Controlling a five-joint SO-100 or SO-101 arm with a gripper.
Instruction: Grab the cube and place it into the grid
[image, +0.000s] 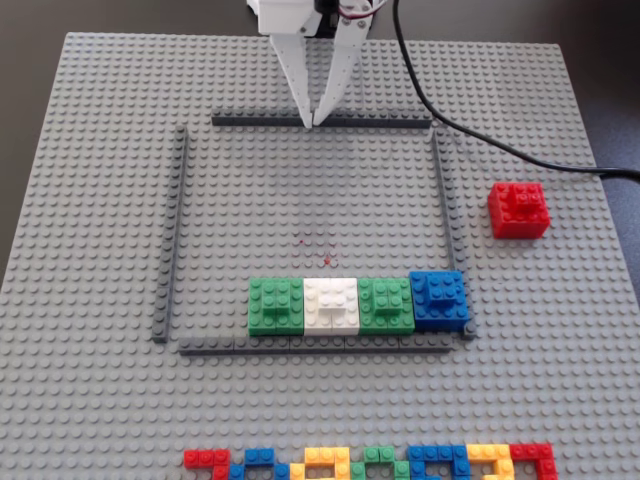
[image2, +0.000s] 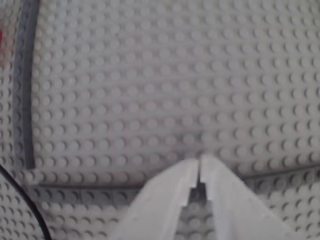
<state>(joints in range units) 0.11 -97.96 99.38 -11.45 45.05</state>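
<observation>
A red cube (image: 518, 209) sits on the grey baseplate (image: 100, 200), to the right of and outside the dark grey frame (image: 320, 121). Only a sliver of red shows at the left edge of the wrist view (image2: 1, 37). Inside the frame, along its near bar, stand a green (image: 275, 304), a white (image: 331, 303), a second green (image: 385, 302) and a blue cube (image: 438, 298) in a row. My white gripper (image: 312, 121) is shut and empty, its tips over the frame's far bar; it also shows in the wrist view (image2: 199, 162).
A black cable (image: 470, 130) runs from the arm across the plate's far right. A row of mixed coloured bricks (image: 370, 463) lies along the near edge.
</observation>
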